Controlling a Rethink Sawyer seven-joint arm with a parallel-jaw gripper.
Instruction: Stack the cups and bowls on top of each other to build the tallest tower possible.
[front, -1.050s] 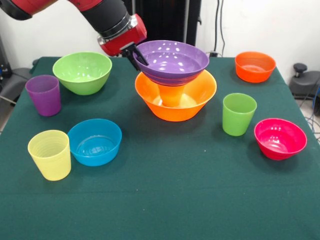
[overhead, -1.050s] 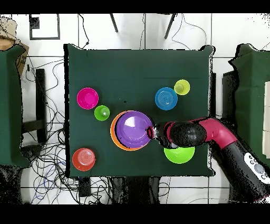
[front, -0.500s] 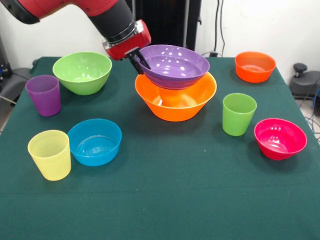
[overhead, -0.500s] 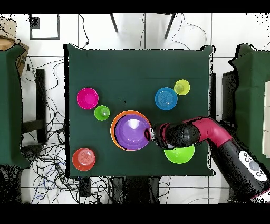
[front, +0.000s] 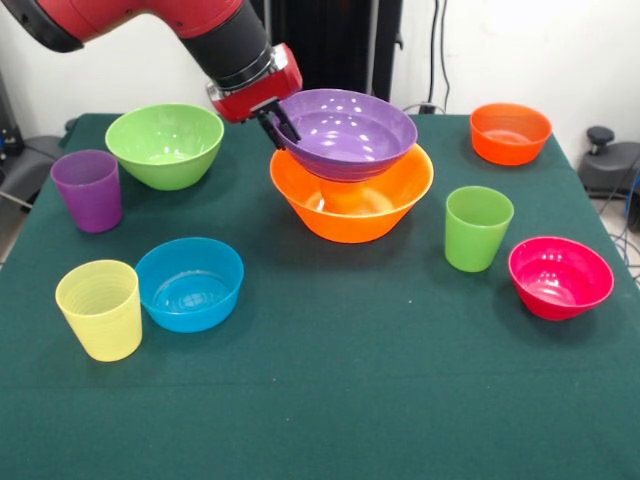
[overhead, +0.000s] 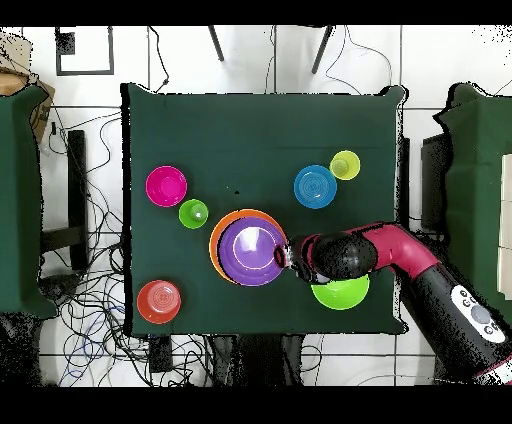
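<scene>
The tower is a wide purple bowl (front: 350, 130) (overhead: 250, 252) resting on an orange cup inside the large orange-yellow bowl (front: 355, 215) (overhead: 215, 236) near the table's middle. My gripper (front: 281, 125) (overhead: 284, 254) is shut on the purple bowl's rim, at its left in the front view. What lies under the purple bowl is partly hidden. Loose on the table are a purple cup (front: 88, 190), a pale yellow cup (front: 100, 308) (overhead: 345, 165) and a green cup (front: 478, 228) (overhead: 193, 213).
Around the tower stand a light green bowl (front: 165, 145) (overhead: 340, 293), a blue bowl (front: 190, 283) (overhead: 315, 186), a pink-red bowl (front: 560, 277) (overhead: 166, 186) and an orange-red bowl (front: 510, 132) (overhead: 159, 301). In the overhead view my arm covers the purple cup.
The purple bowl has come down over the orange-yellow bowl, hiding more of the orange cup that showed beneath it a second ago. My gripper moved down with it.
</scene>
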